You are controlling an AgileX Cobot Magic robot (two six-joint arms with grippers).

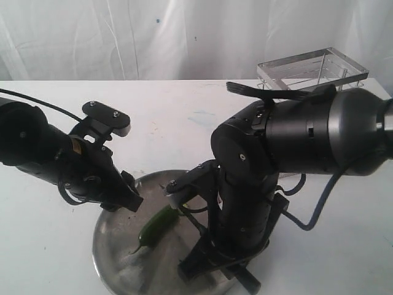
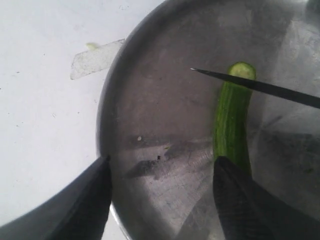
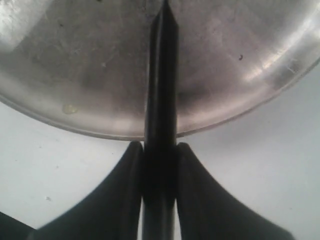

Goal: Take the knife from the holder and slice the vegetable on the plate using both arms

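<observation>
The green vegetable lies on the steel plate near the table's front edge. In the left wrist view the vegetable shows a cut end, and the knife crosses just above that end, tip out over bare plate. My left gripper is open over the plate's rim, one finger in front of the vegetable's other end; contact cannot be told. It appears at the plate's left edge. My right gripper is shut on the knife, which points over the plate.
The wire holder stands at the back right, behind the right arm. The left arm reaches in from the left. A pale translucent scrap lies on the white table beside the plate.
</observation>
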